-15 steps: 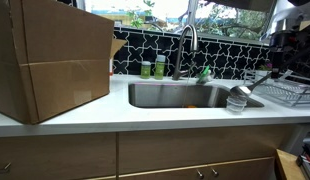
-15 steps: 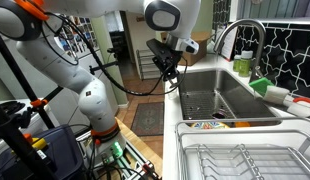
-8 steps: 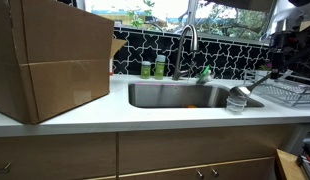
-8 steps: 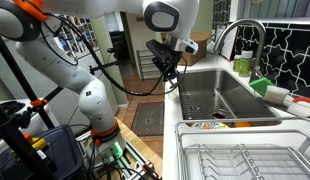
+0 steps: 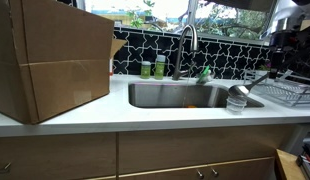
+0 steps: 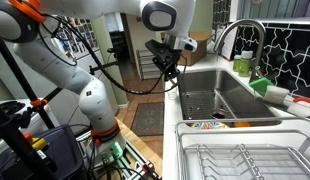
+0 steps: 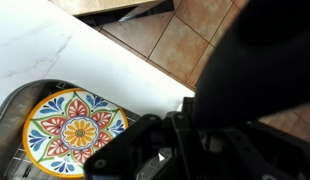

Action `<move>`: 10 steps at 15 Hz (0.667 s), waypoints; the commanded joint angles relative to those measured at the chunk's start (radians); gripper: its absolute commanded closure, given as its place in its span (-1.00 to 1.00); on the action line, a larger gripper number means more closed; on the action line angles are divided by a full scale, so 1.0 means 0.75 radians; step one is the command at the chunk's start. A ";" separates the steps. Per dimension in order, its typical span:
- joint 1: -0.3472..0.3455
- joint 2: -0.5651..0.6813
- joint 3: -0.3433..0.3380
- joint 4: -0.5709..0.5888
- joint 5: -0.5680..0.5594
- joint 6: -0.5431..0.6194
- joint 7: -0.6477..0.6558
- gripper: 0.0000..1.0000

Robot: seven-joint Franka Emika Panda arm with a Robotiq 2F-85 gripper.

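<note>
My gripper (image 6: pixel 167 72) hangs pointing down over the white counter's (image 6: pixel 171 120) corner, just beside the steel sink (image 6: pixel 200 100). In the wrist view the gripper (image 7: pixel 180 135) is a dark blurred mass with its fingers drawn together and the handle of a large metal spoon held between them. A colourful patterned plate (image 7: pixel 75 130) lies in the sink below and to the side of the gripper. Its edge also shows in an exterior view (image 6: pixel 203 125).
A big cardboard box (image 5: pixel 50 60) stands on the counter beside the sink (image 5: pixel 185 95). The faucet (image 5: pixel 185 45), green bottles (image 5: pixel 152 68) and a sponge (image 6: pixel 260 85) sit behind it. A wire dish rack (image 6: pixel 245 160) and a large metal spoon (image 5: pixel 238 97) are on the other side. Tile floor (image 7: pixel 185 40) lies below.
</note>
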 commanded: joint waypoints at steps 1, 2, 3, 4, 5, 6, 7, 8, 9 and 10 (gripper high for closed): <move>0.018 -0.060 -0.004 -0.053 -0.033 0.044 -0.006 0.96; 0.020 -0.065 -0.002 -0.056 -0.034 0.047 -0.006 0.96; 0.020 -0.070 -0.001 -0.058 -0.037 0.050 -0.006 0.96; 0.020 -0.073 -0.001 -0.059 -0.037 0.050 -0.006 0.96; 0.020 -0.076 -0.001 -0.059 -0.039 0.054 -0.005 0.96; 0.019 -0.077 -0.003 -0.056 -0.036 0.053 -0.004 0.96; 0.019 -0.075 -0.013 -0.046 -0.021 0.049 -0.003 0.96; 0.019 -0.071 -0.023 -0.034 -0.004 0.038 0.001 0.96; 0.018 -0.066 -0.036 -0.019 0.014 0.018 0.001 0.96; 0.018 -0.060 -0.054 -0.002 0.040 -0.008 0.001 0.96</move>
